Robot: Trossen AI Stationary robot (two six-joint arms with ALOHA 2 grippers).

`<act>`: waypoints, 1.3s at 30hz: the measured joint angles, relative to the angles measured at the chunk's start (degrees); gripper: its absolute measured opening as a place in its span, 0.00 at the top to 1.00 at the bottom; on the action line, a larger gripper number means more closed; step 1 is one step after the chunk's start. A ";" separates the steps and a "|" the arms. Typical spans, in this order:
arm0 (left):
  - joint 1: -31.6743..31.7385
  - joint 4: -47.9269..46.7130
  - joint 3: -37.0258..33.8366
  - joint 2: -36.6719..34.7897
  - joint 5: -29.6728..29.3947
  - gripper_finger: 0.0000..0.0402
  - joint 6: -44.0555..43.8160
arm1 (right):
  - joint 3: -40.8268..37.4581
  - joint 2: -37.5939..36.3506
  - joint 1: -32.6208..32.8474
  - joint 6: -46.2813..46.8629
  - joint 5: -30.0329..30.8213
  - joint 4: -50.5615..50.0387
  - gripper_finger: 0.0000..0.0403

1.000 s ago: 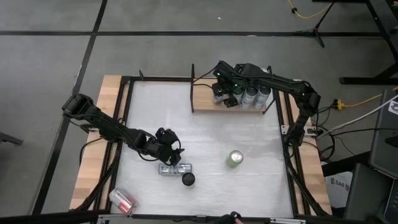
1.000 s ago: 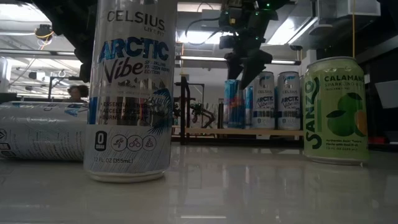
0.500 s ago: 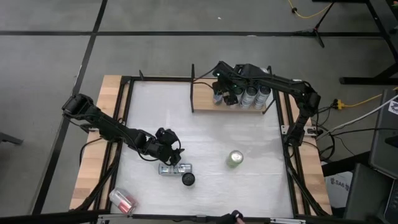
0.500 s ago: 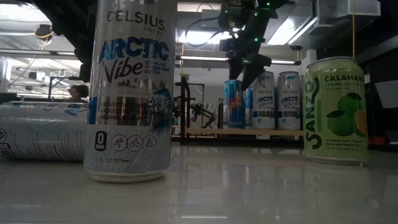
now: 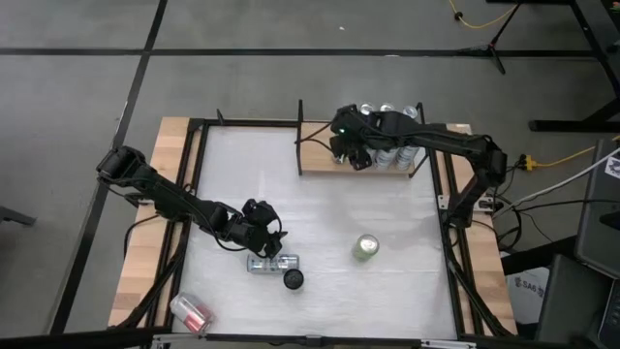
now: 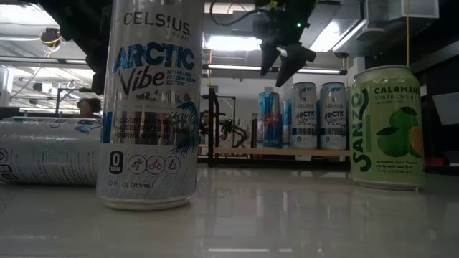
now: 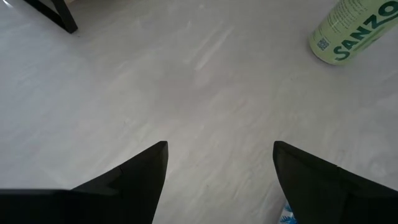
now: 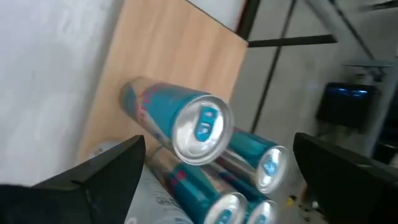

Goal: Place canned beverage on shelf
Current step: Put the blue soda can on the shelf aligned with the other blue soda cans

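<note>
White table (image 5: 320, 194); wooden shelf (image 5: 315, 155) at its far edge carries rows of upright cans, a blue can (image 8: 180, 121) at the front row's end. Right gripper (image 6: 284, 61) hangs above that row, fingers spread, empty. Left gripper (image 5: 263, 237) spread, empty, beside a lying Celsius can (image 5: 272, 263). Green Sanzo can (image 5: 365, 248) and upright Celsius can (image 6: 152, 107) stand mid-table.

Light-brown shelf (image 5: 315, 155), green can (image 5: 365, 248), blue-and-silver can (image 6: 149, 107).

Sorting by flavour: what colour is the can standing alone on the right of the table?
Light green can, seen best in the low view.
</note>
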 joint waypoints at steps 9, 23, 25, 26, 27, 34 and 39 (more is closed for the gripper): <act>0.00 0.02 0.02 0.00 -0.17 0.30 0.00 | 0.02 -0.92 6.65 -0.01 1.78 6.41 0.01; 0.00 0.04 0.02 0.00 -0.17 0.30 0.00 | 0.02 -1.08 15.56 4.19 -4.28 12.80 0.01; 0.00 0.04 0.02 0.00 -0.15 0.30 0.00 | 0.02 -0.69 16.49 7.96 -3.26 13.29 0.01; 0.00 0.02 0.02 0.00 -0.15 0.30 -0.02 | 0.02 -0.48 16.98 9.73 -2.15 12.82 0.01; 0.00 0.02 0.02 0.00 -0.15 0.30 0.00 | 0.02 0.11 17.47 11.33 -0.59 12.58 0.02; 0.00 -0.02 0.04 0.00 -1.18 0.30 0.02 | 0.00 3.98 19.62 17.81 9.07 9.79 0.14; 0.00 -0.05 0.04 0.00 -1.28 0.30 0.02 | -0.02 7.01 18.57 21.09 9.58 8.20 0.25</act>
